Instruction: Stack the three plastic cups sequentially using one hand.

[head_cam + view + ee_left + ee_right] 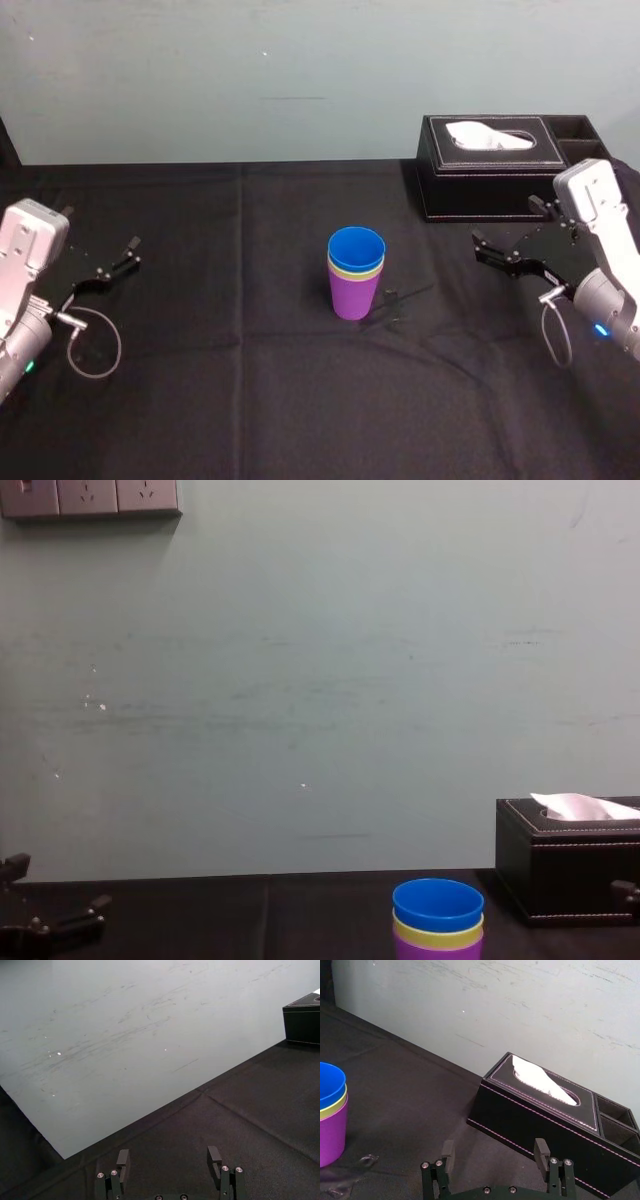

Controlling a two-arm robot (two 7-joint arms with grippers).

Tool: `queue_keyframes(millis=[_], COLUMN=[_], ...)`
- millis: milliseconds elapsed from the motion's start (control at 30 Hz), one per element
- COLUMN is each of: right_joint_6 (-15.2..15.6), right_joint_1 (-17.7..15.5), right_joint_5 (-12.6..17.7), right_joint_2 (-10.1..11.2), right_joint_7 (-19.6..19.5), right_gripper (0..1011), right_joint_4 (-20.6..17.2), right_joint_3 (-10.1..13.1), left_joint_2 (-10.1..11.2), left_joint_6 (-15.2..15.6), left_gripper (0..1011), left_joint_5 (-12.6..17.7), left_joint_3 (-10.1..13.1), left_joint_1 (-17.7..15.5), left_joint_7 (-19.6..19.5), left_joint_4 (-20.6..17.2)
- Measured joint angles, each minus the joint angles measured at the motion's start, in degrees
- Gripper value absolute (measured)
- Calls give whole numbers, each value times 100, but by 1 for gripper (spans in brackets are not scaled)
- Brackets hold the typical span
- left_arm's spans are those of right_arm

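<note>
The three plastic cups stand nested in one upright stack at the table's middle: the purple cup (pixel 352 290) at the bottom, a yellow-green cup (pixel 357 270) showing as a rim inside it, and the blue cup (pixel 356 248) on top. The same stack (pixel 438 920) appears in the chest view and the stack (pixel 331 1115) also in the right wrist view. My right gripper (pixel 510 243) hovers open to the right of the stack, apart from it, empty; its fingers (pixel 542 1151) hold nothing. My left gripper (pixel 115 262) rests open at the far left, fingers (pixel 214 1156) empty.
A black tissue box (pixel 487 165) with a white tissue stands at the back right, close behind my right gripper; it shows as the tissue box (pixel 545 1115) near those fingers. A black cloth (pixel 240 400) covers the table. A pale wall (pixel 320 680) rises behind.
</note>
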Motion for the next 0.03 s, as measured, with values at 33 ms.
queue_keyframes(millis=[33], right_joint_6=[-1], right_joint_1=[-1], right_joint_5=[2], right_joint_2=[1], right_joint_7=[0], right_gripper=[1004], right_joint_4=[-2], right_joint_3=[0], left_joint_2=[0], left_joint_6=[0], left_gripper=[1010], left_joint_5=[0], left_joint_3=[0], left_joint_1=[0], left_joint_7=[0], left_joint_4=[0])
